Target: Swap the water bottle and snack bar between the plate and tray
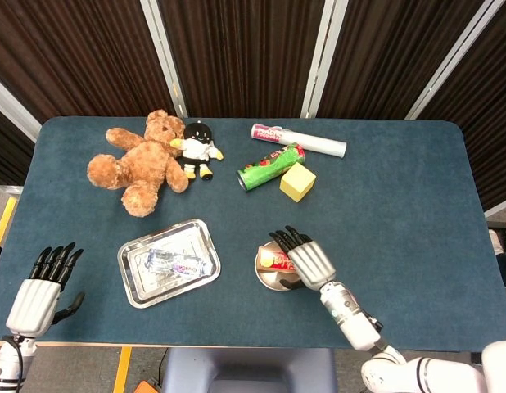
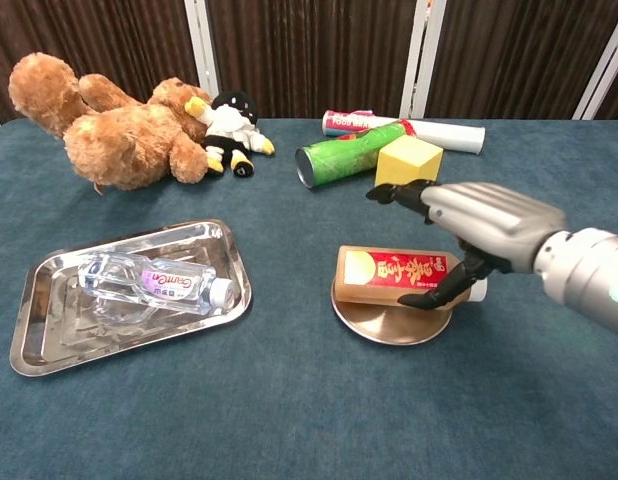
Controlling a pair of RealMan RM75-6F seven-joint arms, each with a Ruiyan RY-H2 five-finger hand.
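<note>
Bottle (image 2: 154, 284) lies on its side in the tray (image 2: 38, 340), cap toward the plate (image 2: 384, 324). One bar (image 2: 399, 276) lies flat across the plate, overhanging its rim on the right side. The right hand (image 2: 479, 225) hangs just above the bar's right end with fingers spread and nothing in them; a dark thumb tip reaches down beside the bar's near edge, but whether it touches cannot be told. From the head view the hand (image 1: 306, 260) covers the plate's right half (image 1: 268, 281).

The left hand (image 1: 42, 292) sits at the worktop's (image 1: 400, 205) near left corner, fingers straight and apart, holding nothing, well apart from the tray (image 1: 130, 288).

Tray and plate lie near the front edge with a bare strip of worktop between them. The right half of the worktop is open. Along the back stand one bear (image 1: 138, 166), one small doll (image 1: 199, 148) touching it, one green can (image 1: 271, 166), one yellow block (image 1: 297, 182) just beside the can, and one white tube (image 1: 300, 140) behind them. One tray, one plate, one bottle, one bar.
</note>
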